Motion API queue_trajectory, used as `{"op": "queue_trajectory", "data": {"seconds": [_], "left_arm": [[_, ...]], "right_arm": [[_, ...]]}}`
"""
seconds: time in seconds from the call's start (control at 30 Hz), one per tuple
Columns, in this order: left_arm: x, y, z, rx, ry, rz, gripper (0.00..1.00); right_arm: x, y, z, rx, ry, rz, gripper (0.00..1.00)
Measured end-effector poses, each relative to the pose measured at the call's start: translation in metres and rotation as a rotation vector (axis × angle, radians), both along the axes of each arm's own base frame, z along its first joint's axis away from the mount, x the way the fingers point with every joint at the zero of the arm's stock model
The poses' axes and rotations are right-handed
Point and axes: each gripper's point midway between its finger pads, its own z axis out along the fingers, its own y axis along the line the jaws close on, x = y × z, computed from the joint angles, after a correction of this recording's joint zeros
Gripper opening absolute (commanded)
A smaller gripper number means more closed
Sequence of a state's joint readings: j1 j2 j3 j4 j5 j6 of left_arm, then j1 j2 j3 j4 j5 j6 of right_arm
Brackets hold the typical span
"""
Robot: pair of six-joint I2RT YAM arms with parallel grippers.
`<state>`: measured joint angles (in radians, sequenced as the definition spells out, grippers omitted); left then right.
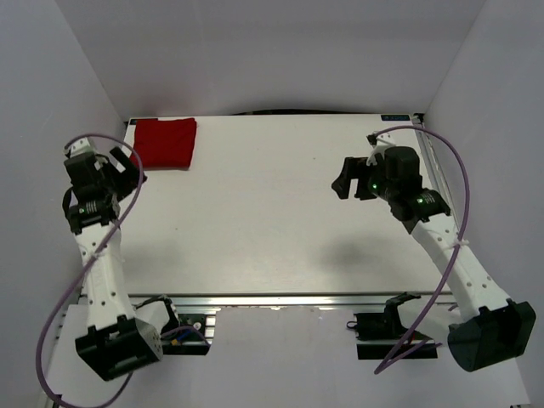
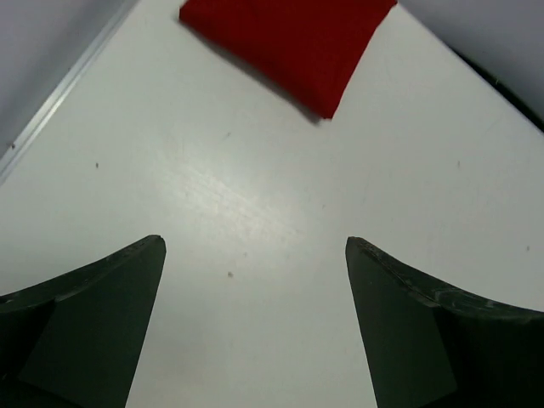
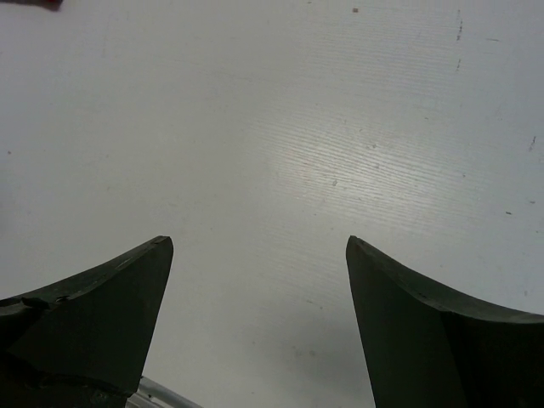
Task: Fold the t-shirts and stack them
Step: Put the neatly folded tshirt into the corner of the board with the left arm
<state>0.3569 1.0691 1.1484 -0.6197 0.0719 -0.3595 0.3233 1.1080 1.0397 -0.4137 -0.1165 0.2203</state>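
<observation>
The red t-shirt lies folded into a compact rectangle at the far left corner of the white table. It also shows at the top of the left wrist view. My left gripper is open and empty, raised just near and left of the shirt. In the left wrist view its gripper shows only bare table between the fingers. My right gripper is open and empty above the right half of the table, far from the shirt. Its wrist view shows bare table.
White walls enclose the table on the left, back and right. A metal rail runs along the near edge, with the arm bases below it. A purple cable loops from the right arm.
</observation>
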Motion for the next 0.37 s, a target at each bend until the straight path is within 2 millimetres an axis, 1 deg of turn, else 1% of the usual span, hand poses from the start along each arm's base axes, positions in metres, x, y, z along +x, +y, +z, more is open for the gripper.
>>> {"op": "queue_trajectory", "data": {"seconds": [0.07,0.13,0.37], "left_arm": [[-0.017,-0.008,-0.01,-0.007,0.028,-0.013,0.98],[-0.027,-0.012,-0.011,-0.002,0.042,-0.025,0.98],[-0.033,-0.017,-0.012,-0.002,0.049,-0.048,0.98]], "right_arm": [[-0.004,-0.001,0.002,0.006,-0.013,0.002,0.89],[-0.006,-0.001,0.002,0.006,-0.014,0.003,0.89],[-0.008,-0.001,0.004,0.012,-0.022,0.008,0.9]]}}
